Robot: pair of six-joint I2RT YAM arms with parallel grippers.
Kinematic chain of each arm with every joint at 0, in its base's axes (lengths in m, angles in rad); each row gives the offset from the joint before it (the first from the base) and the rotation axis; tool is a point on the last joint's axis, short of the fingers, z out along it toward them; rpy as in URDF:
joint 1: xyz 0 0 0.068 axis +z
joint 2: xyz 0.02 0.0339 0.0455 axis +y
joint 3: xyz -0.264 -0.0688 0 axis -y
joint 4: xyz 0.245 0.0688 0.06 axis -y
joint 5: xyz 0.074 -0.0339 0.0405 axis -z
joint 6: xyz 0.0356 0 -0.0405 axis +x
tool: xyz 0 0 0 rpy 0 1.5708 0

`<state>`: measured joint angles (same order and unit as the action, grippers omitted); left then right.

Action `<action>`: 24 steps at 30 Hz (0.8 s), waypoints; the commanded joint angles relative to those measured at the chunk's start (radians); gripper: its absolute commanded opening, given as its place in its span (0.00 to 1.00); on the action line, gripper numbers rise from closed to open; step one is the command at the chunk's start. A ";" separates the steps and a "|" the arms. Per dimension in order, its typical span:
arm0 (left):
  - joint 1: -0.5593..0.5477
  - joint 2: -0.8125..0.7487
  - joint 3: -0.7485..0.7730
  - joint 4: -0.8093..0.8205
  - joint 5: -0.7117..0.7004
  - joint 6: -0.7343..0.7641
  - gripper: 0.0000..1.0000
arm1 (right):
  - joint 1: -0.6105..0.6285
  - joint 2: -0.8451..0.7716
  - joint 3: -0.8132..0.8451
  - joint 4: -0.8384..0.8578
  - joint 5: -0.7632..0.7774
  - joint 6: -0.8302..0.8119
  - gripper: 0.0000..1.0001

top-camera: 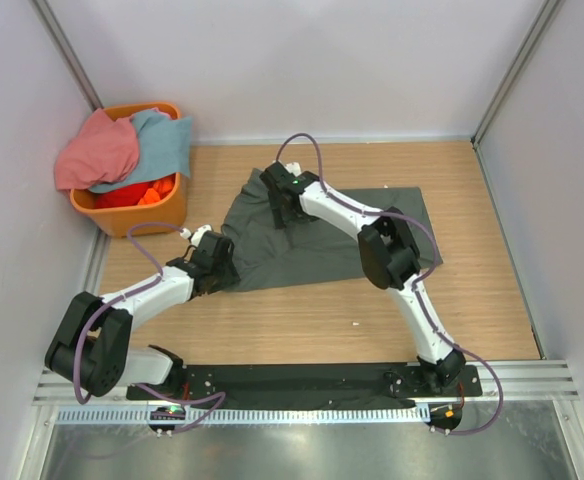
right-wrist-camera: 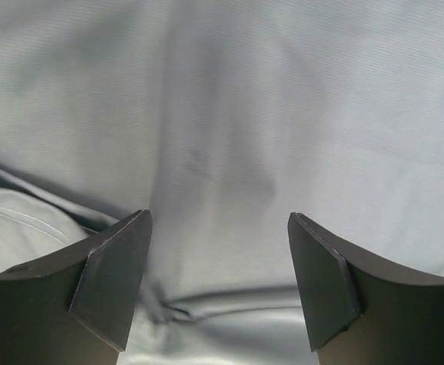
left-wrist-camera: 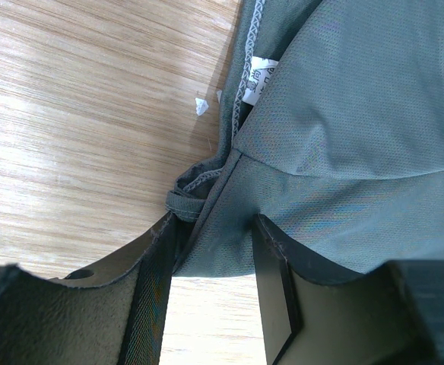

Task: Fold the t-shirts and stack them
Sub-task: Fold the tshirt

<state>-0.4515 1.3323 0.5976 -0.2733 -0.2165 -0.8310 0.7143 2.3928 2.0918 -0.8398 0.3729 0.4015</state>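
Top view: grey shirt (top-camera: 272,255) lay spread mid-counter (top-camera: 322,320), nearer the far edge, with its left side rumpled. The left arm (top-camera: 152,290) reached its near-left corner and the right arm (top-camera: 337,208) its left part, in from the edge. A pink shirt (top-camera: 97,150) and a blue shirt (top-camera: 167,140) were heaped on the basket (top-camera: 162,215) in the far-left corner, not yet folded.

Judgement: the step in hand was moving the right gripper to a new hold on the shirt. To fold it well, both arms should pinch the edge itself, lift together and level, and carry it across evenly so the crease runs straight.

Left wrist: left fingers (left-wrist-camera: 153,274) were about half open and straddled the shirt's edge. Hem cloth was bunched against one finger, and creases ran from the other. Bare counter showed in the gap, so the cloth was not clamped. The white label (left-wrist-camera: 260,80) lay just beyond.

Right wrist: right fingers (right-wrist-camera: 108,281) were spread wide with nothing held. Grey cloth filled the view, and a low fold lay between the tips. Whether the tips touched the cloth I could not tell.
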 commanded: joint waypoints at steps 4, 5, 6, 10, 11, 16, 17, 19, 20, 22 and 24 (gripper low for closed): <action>-0.003 -0.002 -0.002 -0.073 -0.007 -0.008 0.46 | -0.137 -0.429 -0.345 0.122 0.025 -0.007 0.79; -0.003 -0.004 -0.002 -0.076 -0.004 -0.010 0.46 | -0.175 -0.499 -0.510 0.155 0.012 -0.004 0.79; -0.003 -0.008 -0.002 -0.079 -0.001 -0.008 0.46 | -0.211 -0.605 -0.591 0.212 -0.002 0.008 0.79; -0.003 -0.018 -0.001 -0.086 0.012 -0.010 0.46 | -0.473 -0.799 -0.948 0.307 -0.112 0.051 0.77; -0.003 -0.019 0.001 -0.086 0.014 -0.010 0.46 | -0.507 -0.819 -0.990 0.349 -0.129 0.059 0.77; -0.003 -0.028 0.001 -0.086 0.016 -0.003 0.46 | -0.660 -0.815 -1.069 0.399 -0.201 0.062 0.75; -0.003 -0.025 0.001 -0.086 0.016 -0.002 0.46 | -0.670 -0.802 -1.060 0.403 -0.210 0.060 0.74; -0.003 -0.019 0.002 -0.084 0.017 0.003 0.46 | -0.677 -0.759 -1.012 0.398 -0.206 0.056 0.73; -0.003 -0.016 0.002 -0.084 0.019 0.004 0.46 | -0.681 -0.745 -0.995 0.387 -0.175 0.054 0.71; -0.003 -0.022 -0.005 -0.086 0.020 0.006 0.45 | -0.688 -0.716 -0.958 0.387 -0.163 0.043 0.69; -0.003 -0.036 -0.013 -0.086 0.013 0.006 0.45 | -0.702 -0.669 -0.934 0.386 -0.161 0.036 0.67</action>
<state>-0.4515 1.3167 0.5983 -0.3157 -0.2081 -0.8307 0.0296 1.6993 1.0836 -0.5045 0.2081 0.4469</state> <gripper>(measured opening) 0.456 0.673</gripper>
